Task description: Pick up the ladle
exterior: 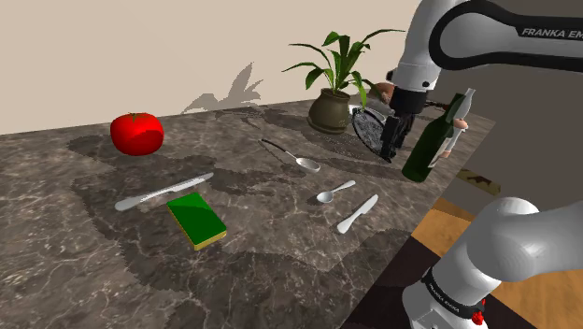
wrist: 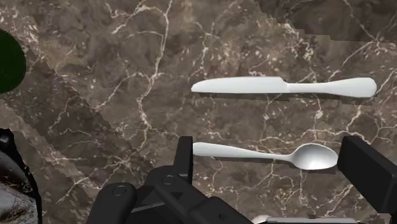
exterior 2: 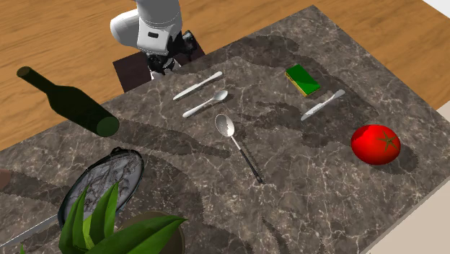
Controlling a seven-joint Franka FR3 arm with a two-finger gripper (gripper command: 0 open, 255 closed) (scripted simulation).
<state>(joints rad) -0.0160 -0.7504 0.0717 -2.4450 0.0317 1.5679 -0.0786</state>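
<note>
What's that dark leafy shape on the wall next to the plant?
In the shoulder view, it is the green potted plant's shadow, cast on the beige wall toward that view's left; in the second exterior view, broad shadows cross the dark marble counter.

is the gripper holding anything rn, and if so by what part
Nothing. The gripper is open; the spoon between its fingers lies on the counter below them. The ladle lies untouched elsewhere on it.

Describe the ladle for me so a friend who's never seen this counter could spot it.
On the dark marble counter, look near the potted plant. The ladle lies between it and the small all-silver spoon. Its thin dark handle and round silver bowl set it apart.
</note>
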